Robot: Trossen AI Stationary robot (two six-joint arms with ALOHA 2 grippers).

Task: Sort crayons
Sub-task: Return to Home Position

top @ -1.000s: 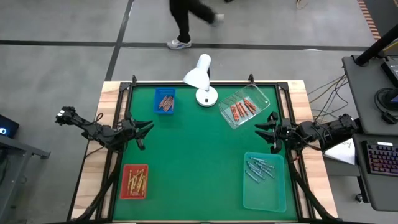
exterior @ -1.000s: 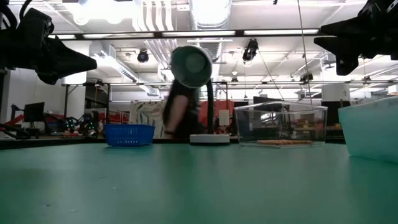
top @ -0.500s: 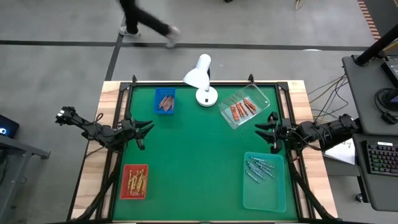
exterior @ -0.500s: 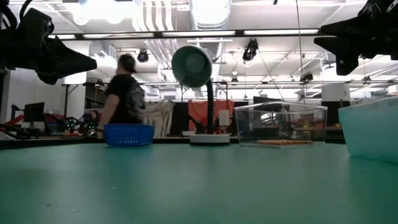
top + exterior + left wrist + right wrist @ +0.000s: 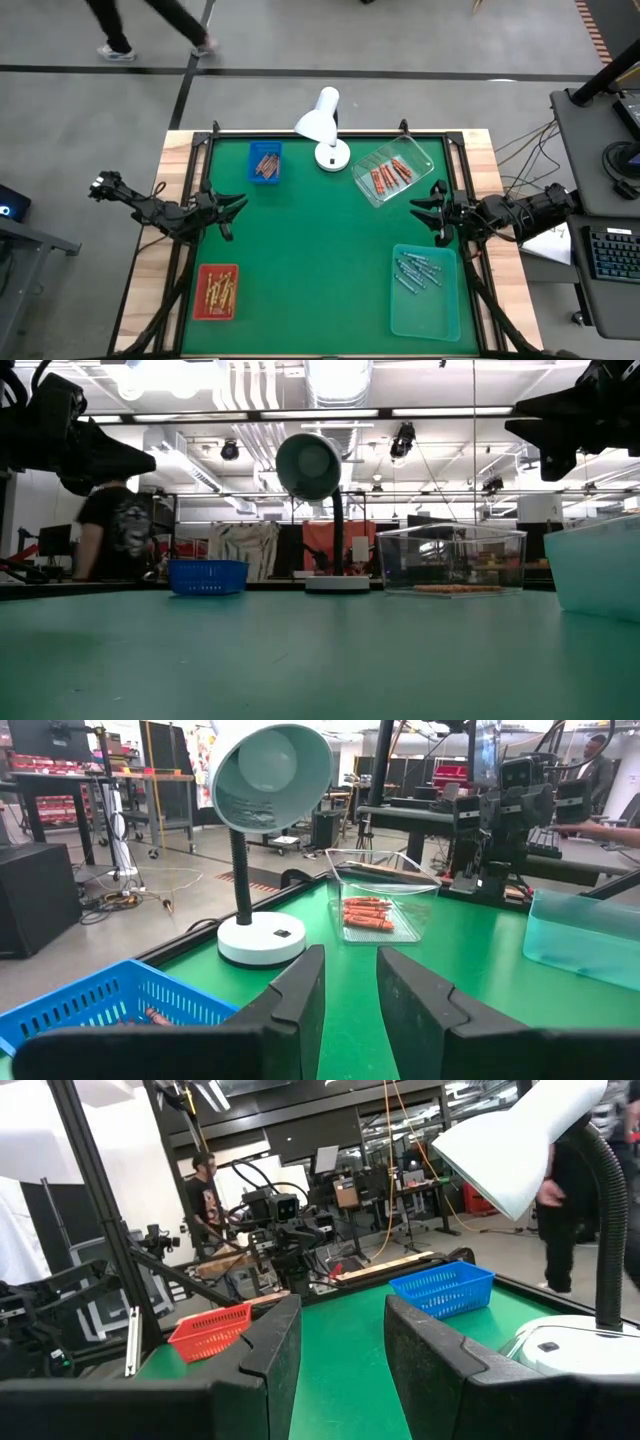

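Note:
The crayons lie in four containers on the green table. Orange-brown crayons point(image 5: 266, 163) lie in a blue basket point(image 5: 252, 170). Red crayons point(image 5: 390, 177) lie in a clear box point(image 5: 420, 155). Yellow-gold crayons point(image 5: 221, 291) lie in a red tray point(image 5: 201, 302). Light blue crayons point(image 5: 418, 270) lie in a pale teal tray point(image 5: 430, 320). My left gripper point(image 5: 234, 212) hovers at the table's left edge, open, with nothing between its fingers point(image 5: 300, 1000). My right gripper point(image 5: 424, 215) hovers at the right edge, also open and holding nothing point(image 5: 343, 1350).
A white desk lamp point(image 5: 325, 130) stands at the middle of the far edge, between the blue basket and the clear box. A black frame runs round the table. A person point(image 5: 115, 530) walks in the room beyond the far edge.
Both arms and all the crayons have kept still. The person beyond the far edge has walked from behind the lamp toward the left.

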